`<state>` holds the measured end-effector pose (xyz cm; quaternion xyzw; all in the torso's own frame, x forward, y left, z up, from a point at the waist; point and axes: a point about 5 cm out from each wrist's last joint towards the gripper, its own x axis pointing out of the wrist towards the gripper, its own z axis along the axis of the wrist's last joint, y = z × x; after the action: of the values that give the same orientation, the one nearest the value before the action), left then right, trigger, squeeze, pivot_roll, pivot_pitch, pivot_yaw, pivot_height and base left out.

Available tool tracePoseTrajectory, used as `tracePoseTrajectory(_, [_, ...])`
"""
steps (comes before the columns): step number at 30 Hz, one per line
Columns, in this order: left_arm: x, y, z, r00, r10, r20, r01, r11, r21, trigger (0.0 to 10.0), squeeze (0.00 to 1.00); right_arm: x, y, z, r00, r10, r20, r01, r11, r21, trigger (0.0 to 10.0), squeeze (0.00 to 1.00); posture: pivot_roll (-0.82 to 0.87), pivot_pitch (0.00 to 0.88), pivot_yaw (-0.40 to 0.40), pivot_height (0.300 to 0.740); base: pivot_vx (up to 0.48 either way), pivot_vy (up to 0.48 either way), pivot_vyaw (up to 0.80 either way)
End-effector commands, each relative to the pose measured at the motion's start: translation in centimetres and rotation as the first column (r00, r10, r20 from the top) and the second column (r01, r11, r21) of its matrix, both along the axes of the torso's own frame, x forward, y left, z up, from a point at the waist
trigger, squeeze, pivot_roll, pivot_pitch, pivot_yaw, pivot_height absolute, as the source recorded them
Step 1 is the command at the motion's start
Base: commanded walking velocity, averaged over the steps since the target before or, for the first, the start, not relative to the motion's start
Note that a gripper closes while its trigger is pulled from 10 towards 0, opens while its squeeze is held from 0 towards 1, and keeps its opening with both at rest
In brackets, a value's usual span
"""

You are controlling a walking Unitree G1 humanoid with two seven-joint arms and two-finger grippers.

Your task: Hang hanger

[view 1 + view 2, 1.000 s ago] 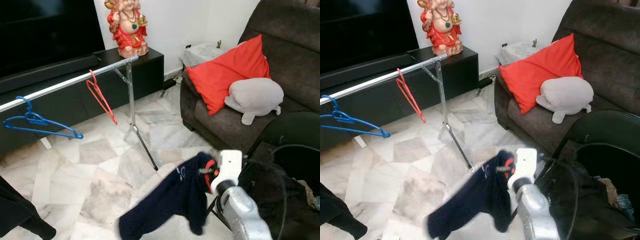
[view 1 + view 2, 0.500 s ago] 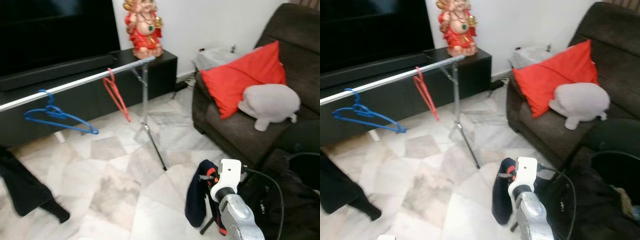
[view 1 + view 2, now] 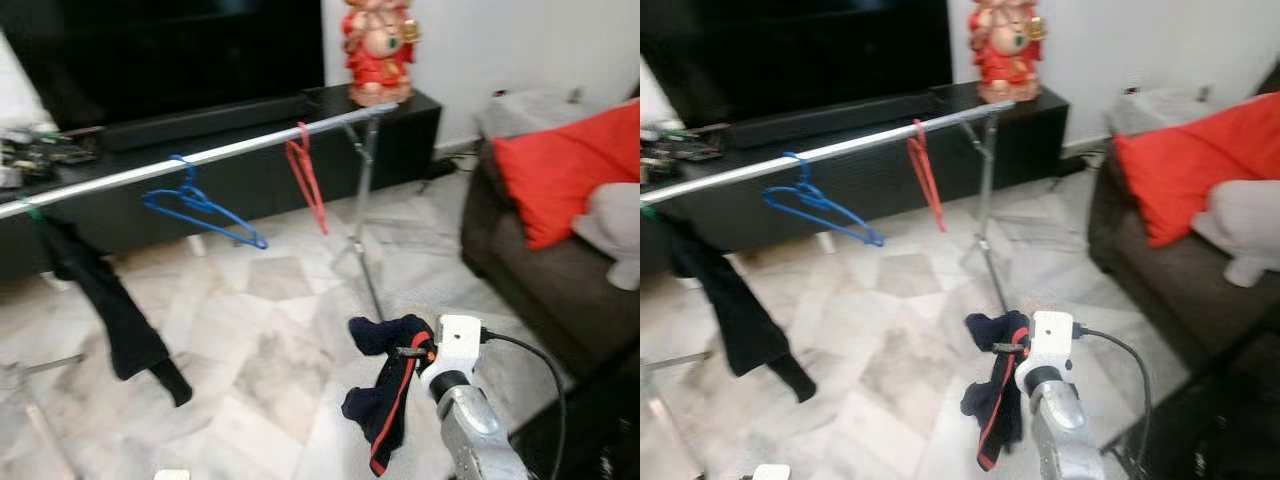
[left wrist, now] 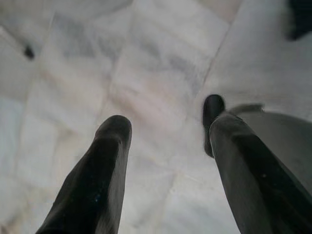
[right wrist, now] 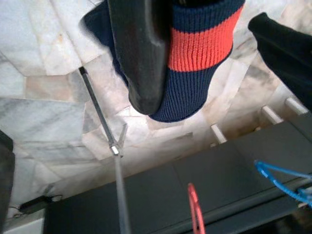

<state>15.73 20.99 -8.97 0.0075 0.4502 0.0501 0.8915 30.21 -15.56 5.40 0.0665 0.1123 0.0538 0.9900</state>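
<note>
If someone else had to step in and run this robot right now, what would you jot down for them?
Right tool: shut on the navy garment with a red stripe, held low over the marble floor in front of the rail.
Left tool: open, holding nothing, pointing at the floor.
Clothes rail: carries a blue hanger, a red hanger and a black garment at its left end.
Done: garment picked up.
Left: raise it to the rail and hang it, probably in the gap near the hangers.
</note>
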Motion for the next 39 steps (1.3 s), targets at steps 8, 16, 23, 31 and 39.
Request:
tracePoseTrajectory(8, [-0.2,0.3,0.0,0.999,0.032,0.009,-0.032,0.999,0.014,10.0,0.0,0.2,-0.3,-1.9,0.984,-0.071,-0.164,0.077,0.997,0.031,10.0,0.0,-0.06,0.103,0.053,0.721,0.0,0.0,0.0])
tracePoseTrajectory(16, [3.1,1.4,2.3,0.973,0.024,0.229,-0.026,1.0,0.006,10.0,0.0,-1.1,-0.6,-5.0,0.937,-0.095,-0.336,0.113,0.993,0.033,10.0,0.0,-0.05,0.123,0.054,0.721,0.0,0.0,0.0])
tracePoseTrajectory(23, [6.9,2.7,5.8,0.896,-0.035,0.444,0.017,0.999,0.043,10.0,0.0,-1.8,-0.8,-6.4,0.89,-0.14,-0.435,0.183,0.982,0.056,10.0,0.0,-0.05,0.13,0.057,0.721,0.0,0.0,0.0])
tracePoseTrajectory(31, [8.2,1.9,8.4,0.793,-0.061,0.606,0.029,0.998,0.063,10.0,0.0,-2.3,-0.8,-7.1,0.889,-0.153,-0.432,0.198,0.978,0.06,10.0,0.0,-0.05,0.127,0.056,0.721,0.0,0.0,0.0])
tracePoseTrajectory(39, [7.2,1.2,10.2,0.733,-0.069,0.676,0.02,0.997,0.079,10.0,0.0,-2.6,-1.1,-7.3,0.907,-0.171,-0.385,0.214,0.974,0.071,10.0,0.0,-0.04,0.116,0.057,0.721,0.0,0.0,0.0])
